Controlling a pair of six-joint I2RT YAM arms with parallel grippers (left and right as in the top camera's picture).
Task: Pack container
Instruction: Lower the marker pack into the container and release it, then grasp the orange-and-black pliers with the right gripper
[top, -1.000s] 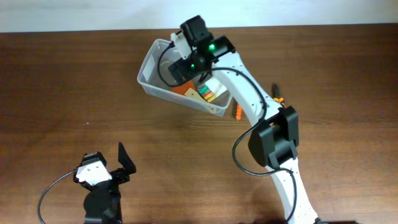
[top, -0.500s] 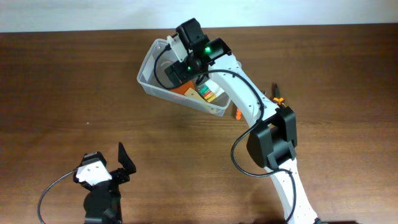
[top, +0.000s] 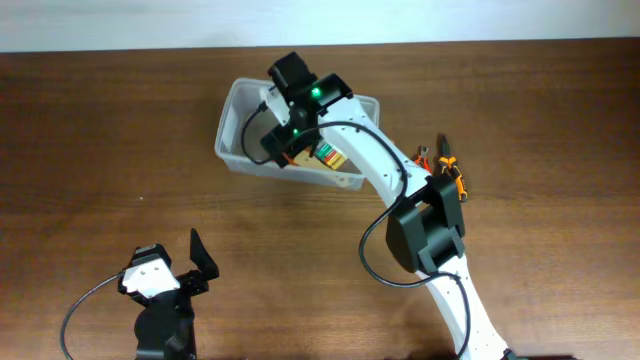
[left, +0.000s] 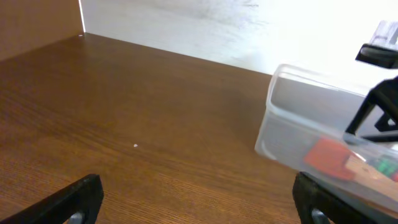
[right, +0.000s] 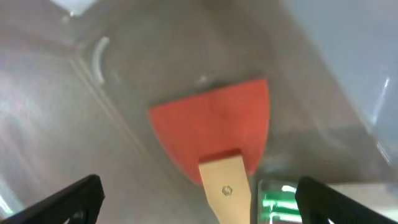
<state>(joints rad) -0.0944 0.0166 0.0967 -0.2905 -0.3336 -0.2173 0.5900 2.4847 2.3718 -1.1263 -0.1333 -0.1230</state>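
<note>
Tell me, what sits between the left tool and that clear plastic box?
Nothing: only bare brown table separates the left tool from the clear container, as the left wrist view shows plainly.

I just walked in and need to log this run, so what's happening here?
The right gripper is down inside the clear container, open above a red spatula lying on its floor. The left gripper hangs open over bare table, well away. Orange-handled pliers lie outside the container.
</note>
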